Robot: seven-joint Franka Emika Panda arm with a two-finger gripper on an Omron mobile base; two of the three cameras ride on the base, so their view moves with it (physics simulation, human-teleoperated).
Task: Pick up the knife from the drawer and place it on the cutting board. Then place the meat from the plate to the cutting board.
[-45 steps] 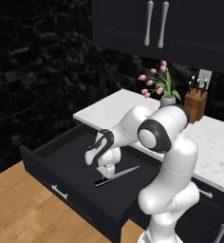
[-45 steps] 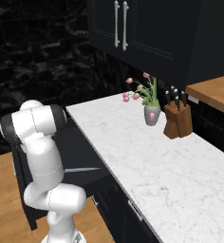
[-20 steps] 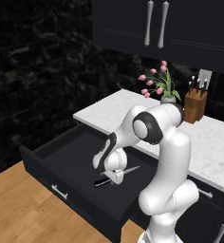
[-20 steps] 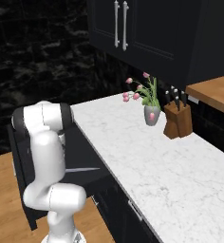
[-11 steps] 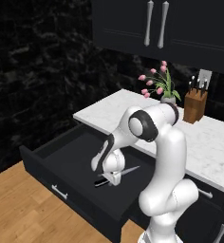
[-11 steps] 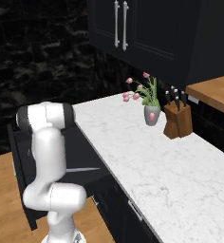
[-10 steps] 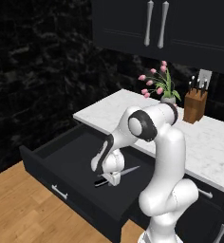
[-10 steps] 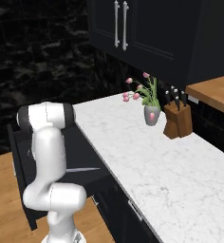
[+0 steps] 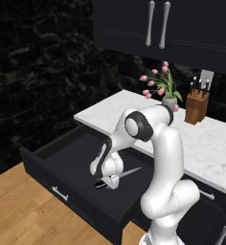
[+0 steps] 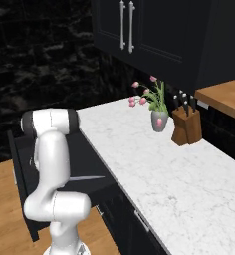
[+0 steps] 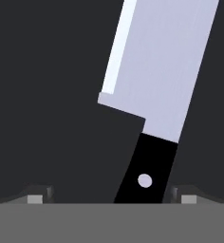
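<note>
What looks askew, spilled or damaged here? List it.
Nothing stands out. The knife lies flat on the floor of the open drawer, its black handle between the open fingers of the gripper. On the counter, the flower vase and knife block stand upright, and nothing is spilled.

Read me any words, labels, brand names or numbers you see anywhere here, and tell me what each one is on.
There is no readable text in any view.
The knife has a plain silver blade and a black handle with one pale rivet, no brand mark.
The drawer, the marble counter, the knife block, the flower vase and the upper cabinets carry no labels or numbers.
</note>
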